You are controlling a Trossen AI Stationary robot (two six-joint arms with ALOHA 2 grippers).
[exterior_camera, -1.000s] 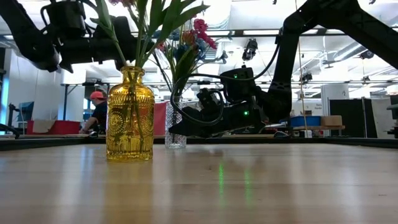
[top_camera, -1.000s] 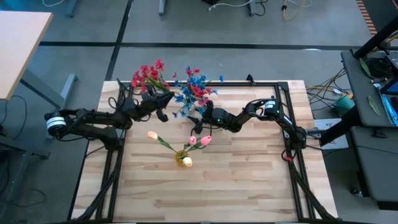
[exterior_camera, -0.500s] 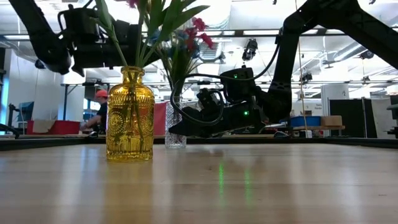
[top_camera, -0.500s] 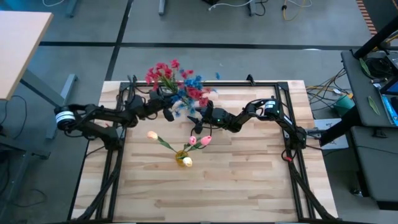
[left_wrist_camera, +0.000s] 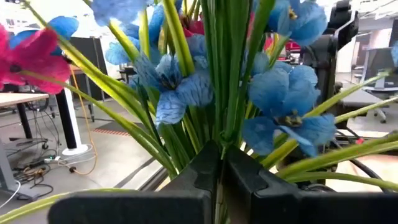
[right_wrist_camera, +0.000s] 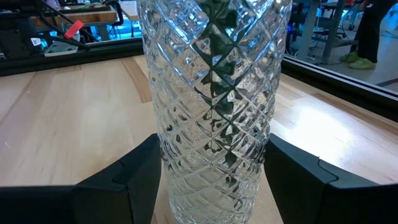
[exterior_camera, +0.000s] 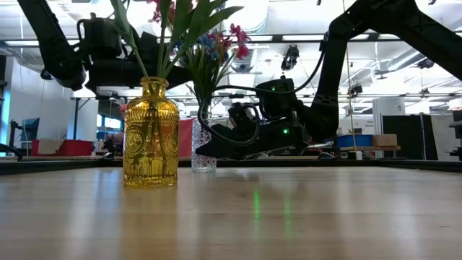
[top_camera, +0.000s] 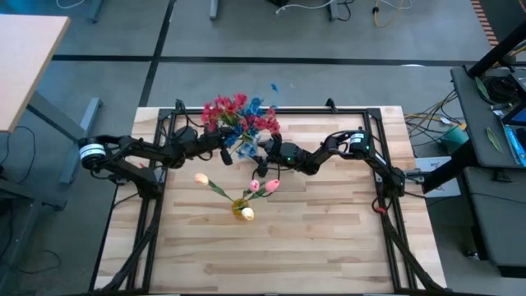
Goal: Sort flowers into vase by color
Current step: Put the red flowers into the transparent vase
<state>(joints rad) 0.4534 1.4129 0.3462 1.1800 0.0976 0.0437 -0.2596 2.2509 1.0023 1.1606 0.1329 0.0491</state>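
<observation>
right pincer (right_wrist_camera: 211, 180) gripping faceted clear glass vase (right_wrist_camera: 211, 99), perhaps blue silk blossoms (left_wrist_camera: 280, 118)

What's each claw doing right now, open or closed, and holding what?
Left claw: closed on the red flower stems, over the clear vase.
Right claw: around the clear vase, fingers against its sides.

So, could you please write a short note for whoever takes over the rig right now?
Left gripper: shut on a red flower bunch, held above the clear vase.
Right gripper: fingers against both sides of the clear vase, steadying it.
Blue flowers are already in the clear vase; tulips stand in the yellow vase.
Left: the red bunch is not yet placed and is mingling with the blue.
</observation>
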